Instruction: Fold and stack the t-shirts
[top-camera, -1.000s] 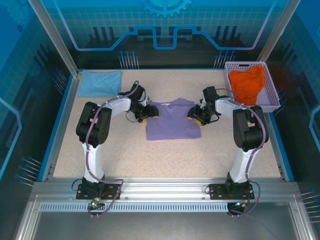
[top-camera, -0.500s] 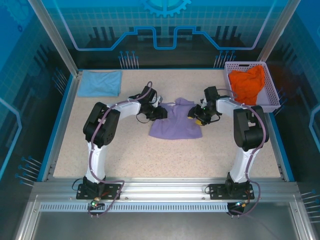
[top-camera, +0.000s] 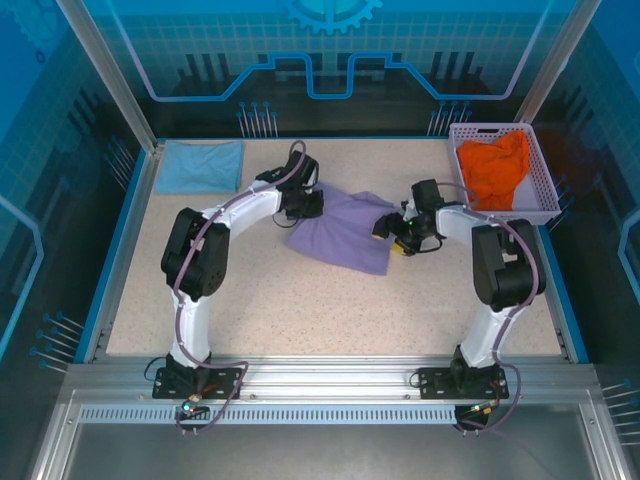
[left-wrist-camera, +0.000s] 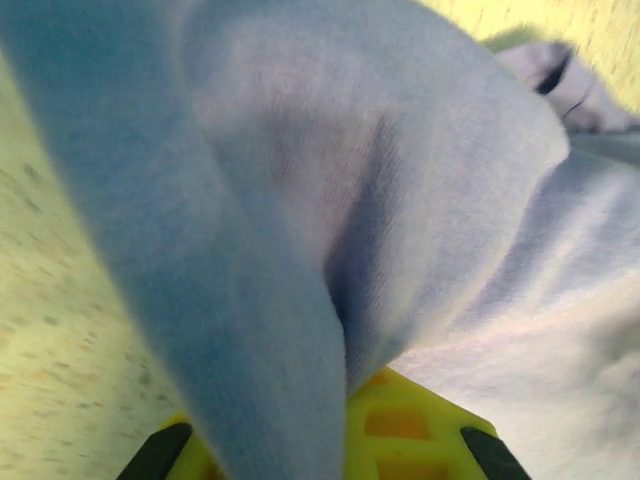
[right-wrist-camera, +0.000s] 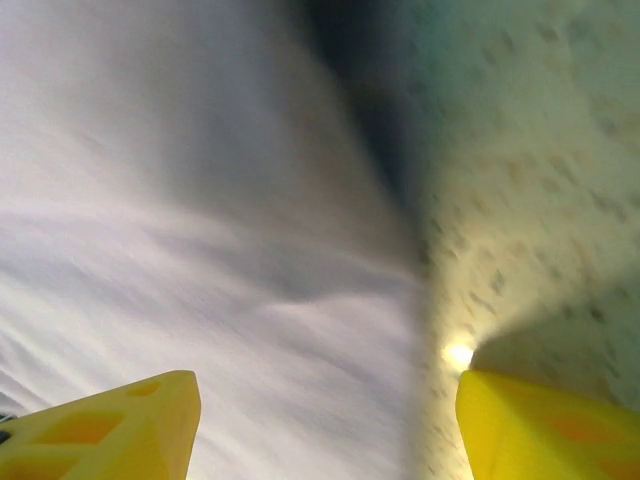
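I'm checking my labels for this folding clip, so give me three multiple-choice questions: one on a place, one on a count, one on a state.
1. Where is the orange shirt? A in the basket; B table centre; C on an arm.
2. Shirts in view? A two; B three; C five.
3. Right arm's jaws? A apart; B shut on the basket; C shut on orange cloth.
A, it lies within the lattice walls; B, orange, light blue shirt and purple shirt; A, both yellow fingers stand wide apart.
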